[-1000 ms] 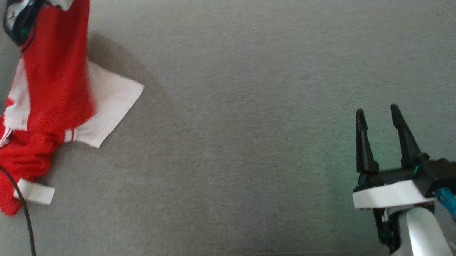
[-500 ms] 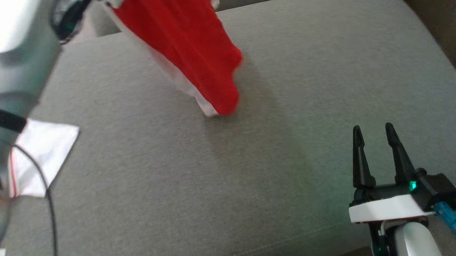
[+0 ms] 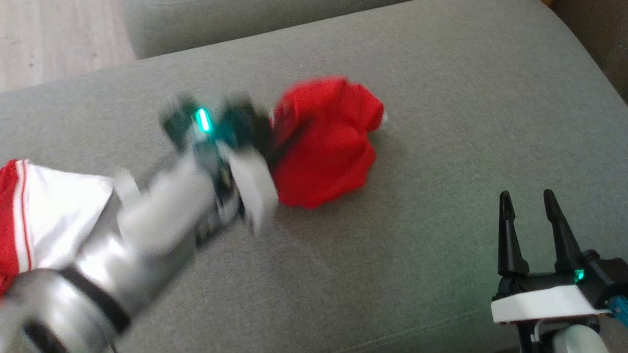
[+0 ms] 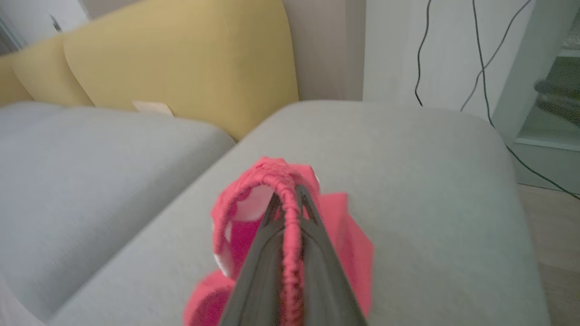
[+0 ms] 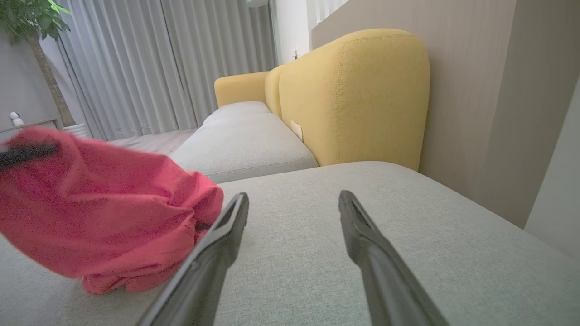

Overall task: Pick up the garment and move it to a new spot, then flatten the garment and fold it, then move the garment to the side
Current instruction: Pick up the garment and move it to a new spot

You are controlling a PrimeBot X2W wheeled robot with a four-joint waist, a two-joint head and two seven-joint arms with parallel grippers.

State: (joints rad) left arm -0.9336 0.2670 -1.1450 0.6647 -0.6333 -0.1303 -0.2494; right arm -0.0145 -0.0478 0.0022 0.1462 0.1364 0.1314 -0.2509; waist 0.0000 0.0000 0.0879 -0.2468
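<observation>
The garment (image 3: 325,140) is a red cloth with white trim, bunched in a heap on the middle of the grey sofa cushion (image 3: 427,86). My left gripper (image 3: 276,141), blurred by motion, reaches in from the lower left and is shut on it. In the left wrist view the left gripper (image 4: 290,195) pinches a gathered red hem of the garment (image 4: 344,235) between its fingers. At the lower right my right gripper (image 3: 530,197) stands open and holds nothing. From the right wrist, the right gripper (image 5: 294,199) has the garment (image 5: 99,208) off to its left, apart from it.
A red and white cloth (image 3: 15,218) lies at the left edge, partly under my left forearm; whether it joins the garment I cannot tell. A second grey cushion (image 3: 257,12) and wooden floor (image 3: 42,26) lie behind. Yellow sofa backrest (image 5: 358,95) stands beyond.
The head camera has shifted. My left arm swung the red garment from high at the upper left down onto the middle of the cushion, where it is bunched. The right gripper stayed open.
</observation>
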